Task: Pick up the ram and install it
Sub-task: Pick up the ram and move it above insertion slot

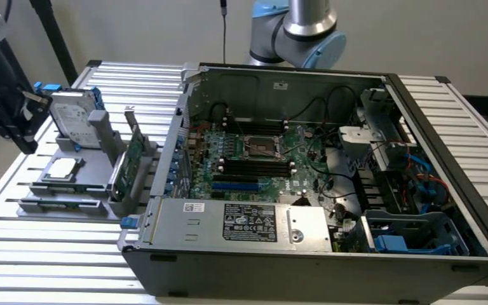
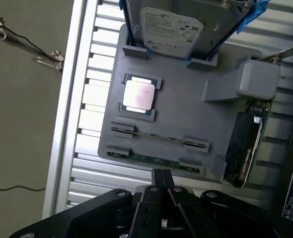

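- Where the gray holder (image 2: 186, 114) sits on the slatted desk (image 1: 40, 254), the ram (image 2: 156, 159) stands on edge in a clipped slot along one long side of the holder, showing as a thin green strip.
- Fingers (image 2: 157, 179): pressed together at the tips with nothing between them. They sit over the holder's edge beside the ram, which is the nearest part to them, and they do not hold it.
- A second clipped slot runs parallel to the ram, just beside it.
- Processor (image 2: 138, 95): a square silver chip lying flat in its recess, between the slots and the hard drive (image 2: 171, 25).
- Hard drive: propped upright at the holder's far end, in blue rails.
- Card (image 2: 246, 148): standing on edge along the side of the holder nearest the case (image 1: 312, 273).
- Case: open-sided, on the exterior view's right of the holder, with the motherboard (image 1: 291, 184) exposed.
- Arm (image 1: 307, 25): its gray and blue joints rise behind the case.
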Motion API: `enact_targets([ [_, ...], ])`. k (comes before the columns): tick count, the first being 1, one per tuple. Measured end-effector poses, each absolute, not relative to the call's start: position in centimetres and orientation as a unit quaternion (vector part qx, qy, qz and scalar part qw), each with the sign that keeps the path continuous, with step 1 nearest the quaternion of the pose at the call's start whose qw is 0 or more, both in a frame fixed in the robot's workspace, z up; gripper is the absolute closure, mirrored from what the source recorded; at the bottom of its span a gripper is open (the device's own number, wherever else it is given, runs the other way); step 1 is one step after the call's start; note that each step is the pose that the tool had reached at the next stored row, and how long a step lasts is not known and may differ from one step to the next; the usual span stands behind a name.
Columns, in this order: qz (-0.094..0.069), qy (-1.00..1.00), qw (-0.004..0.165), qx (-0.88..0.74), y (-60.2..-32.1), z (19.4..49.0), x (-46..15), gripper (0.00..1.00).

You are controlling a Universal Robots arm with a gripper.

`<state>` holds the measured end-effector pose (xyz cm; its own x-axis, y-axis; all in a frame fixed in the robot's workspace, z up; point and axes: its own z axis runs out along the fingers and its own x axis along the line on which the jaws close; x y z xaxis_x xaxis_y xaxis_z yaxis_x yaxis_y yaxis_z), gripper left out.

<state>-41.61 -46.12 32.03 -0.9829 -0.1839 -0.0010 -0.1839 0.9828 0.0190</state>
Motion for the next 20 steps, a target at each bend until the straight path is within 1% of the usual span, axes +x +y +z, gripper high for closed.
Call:
enact_targets([
  [20, -0.009, -0.963, 0.002, 0.271, -46.13, 31.79, -41.61, 0.89],
])
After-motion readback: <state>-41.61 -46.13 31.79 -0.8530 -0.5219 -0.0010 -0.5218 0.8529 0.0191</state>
